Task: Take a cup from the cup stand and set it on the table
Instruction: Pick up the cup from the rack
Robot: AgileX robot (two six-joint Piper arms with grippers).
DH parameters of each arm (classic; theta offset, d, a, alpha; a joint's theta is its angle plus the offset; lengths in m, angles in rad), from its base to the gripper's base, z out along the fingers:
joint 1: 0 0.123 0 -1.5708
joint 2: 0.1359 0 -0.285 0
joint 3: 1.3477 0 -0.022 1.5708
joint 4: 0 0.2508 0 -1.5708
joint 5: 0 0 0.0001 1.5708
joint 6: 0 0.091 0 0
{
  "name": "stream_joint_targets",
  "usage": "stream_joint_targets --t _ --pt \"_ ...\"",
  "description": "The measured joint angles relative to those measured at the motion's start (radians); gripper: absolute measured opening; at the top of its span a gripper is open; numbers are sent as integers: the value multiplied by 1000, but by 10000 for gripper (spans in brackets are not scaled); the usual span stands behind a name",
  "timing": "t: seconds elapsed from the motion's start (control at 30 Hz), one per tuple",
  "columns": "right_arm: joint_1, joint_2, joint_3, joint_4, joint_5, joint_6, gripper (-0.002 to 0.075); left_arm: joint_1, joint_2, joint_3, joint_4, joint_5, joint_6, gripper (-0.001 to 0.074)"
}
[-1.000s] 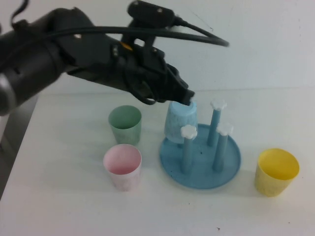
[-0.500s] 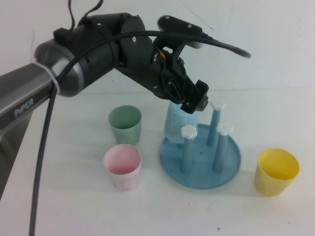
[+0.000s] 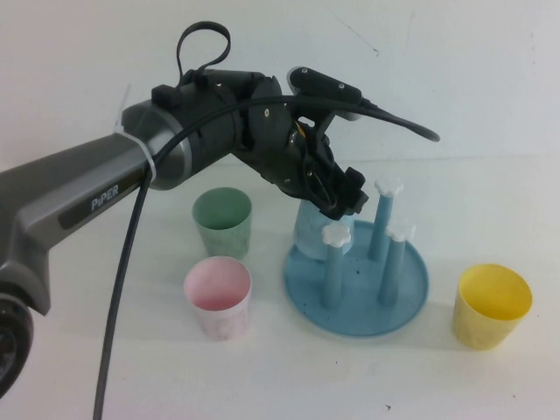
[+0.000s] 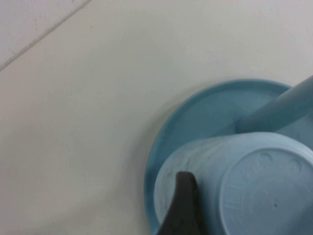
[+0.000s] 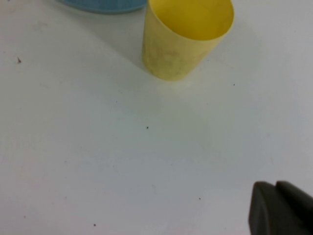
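Note:
The light blue cup (image 3: 309, 234) sits upside down over the back-left peg of the round blue cup stand (image 3: 360, 308). My left gripper (image 3: 339, 198) is down on the cup's upturned base, open and straddling it. In the left wrist view the cup's base (image 4: 266, 183) fills the space at the gripper (image 4: 264, 208), and one dark finger (image 4: 184, 205) lies close along the cup's wall; I cannot tell whether it touches. The other finger is out of frame. My right gripper (image 5: 279, 208) is shut and empty, well above the white table (image 5: 98, 147).
Three bare pegs with white flower caps (image 3: 388, 186) stand on the stand. A green cup (image 3: 222, 220) and a pink cup (image 3: 218, 296) stand upright left of it. A yellow cup (image 3: 492, 306) stands to its right, also ahead of the right gripper (image 5: 188, 36).
The left arm has swung in and lowered its gripper onto the cup's base. Its jaws have gone from shut to wide. The cup has stayed on its peg.

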Motion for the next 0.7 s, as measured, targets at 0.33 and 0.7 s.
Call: stream_joint_targets --t 0.33,0.7 --pt "0 0 0 4 0 0 -3 -2 1 0 -7 -12 -2 514" --pt "0 0 0 8 -32 -8 -3 -2 -82 0 -7 -44 -23 514"
